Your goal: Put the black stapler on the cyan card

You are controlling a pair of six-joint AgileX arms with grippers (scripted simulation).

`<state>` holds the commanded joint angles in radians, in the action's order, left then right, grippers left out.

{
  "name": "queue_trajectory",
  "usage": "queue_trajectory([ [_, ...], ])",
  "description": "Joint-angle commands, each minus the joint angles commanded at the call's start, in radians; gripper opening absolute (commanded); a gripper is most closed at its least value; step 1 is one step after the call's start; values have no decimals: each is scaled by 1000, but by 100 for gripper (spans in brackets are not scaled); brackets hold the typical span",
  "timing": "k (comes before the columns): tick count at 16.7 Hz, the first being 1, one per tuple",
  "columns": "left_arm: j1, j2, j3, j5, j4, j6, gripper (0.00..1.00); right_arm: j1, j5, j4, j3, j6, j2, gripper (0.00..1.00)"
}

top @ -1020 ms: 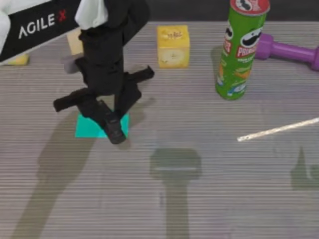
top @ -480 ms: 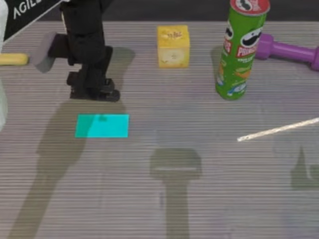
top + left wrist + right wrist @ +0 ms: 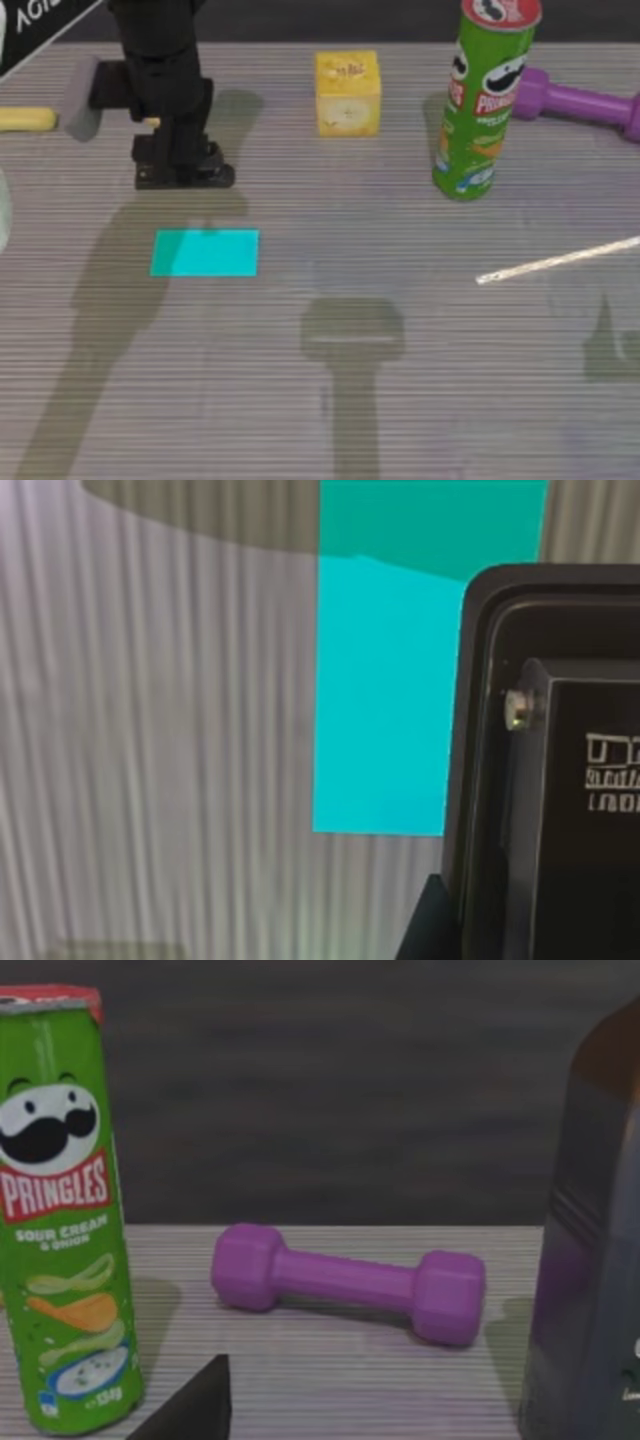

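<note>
The cyan card (image 3: 205,252) lies bare on the table left of centre. The black stapler (image 3: 185,178) is farther back, apart from the card, with its length running left to right. My left gripper (image 3: 182,158) stands right over the stapler and is shut on it. In the left wrist view the stapler (image 3: 570,780) fills the side close to the camera, with the cyan card (image 3: 385,700) beyond it, partly in shadow. I cannot tell whether the stapler touches the table. My right arm is out of the top view; a dark part of its gripper (image 3: 200,1410) shows.
At the back stand a yellow box (image 3: 347,92), a green Pringles can (image 3: 480,100) and a purple dumbbell (image 3: 580,100). A white stick (image 3: 560,260) lies at the right. A yellow handle (image 3: 25,119) lies far left. A dark bottle (image 3: 600,1240) is near the right wrist.
A second ago my left arm hung over the card. It has since drawn back toward the far left with the stapler, leaving the card bare, and lately edged a little farther back.
</note>
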<state>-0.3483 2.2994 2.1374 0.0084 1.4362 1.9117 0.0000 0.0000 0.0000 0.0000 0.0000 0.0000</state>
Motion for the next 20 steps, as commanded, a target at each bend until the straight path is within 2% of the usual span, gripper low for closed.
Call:
queue_trajectory([
  [4, -2, 3, -72, 0, -75, -7, 0, 0, 0, 0, 0, 0, 0, 100],
  [10, 8, 33, -309, 0, -346, -2, 0, 0, 0, 0, 0, 0, 0, 100],
  [15, 8, 39, -336, 1, -373, 0, 0, 0, 0, 0, 0, 0, 0, 100],
  [20, 8, 39, -336, 1, -373, 0, 38, 0, 0, 0, 0, 0, 0, 100],
])
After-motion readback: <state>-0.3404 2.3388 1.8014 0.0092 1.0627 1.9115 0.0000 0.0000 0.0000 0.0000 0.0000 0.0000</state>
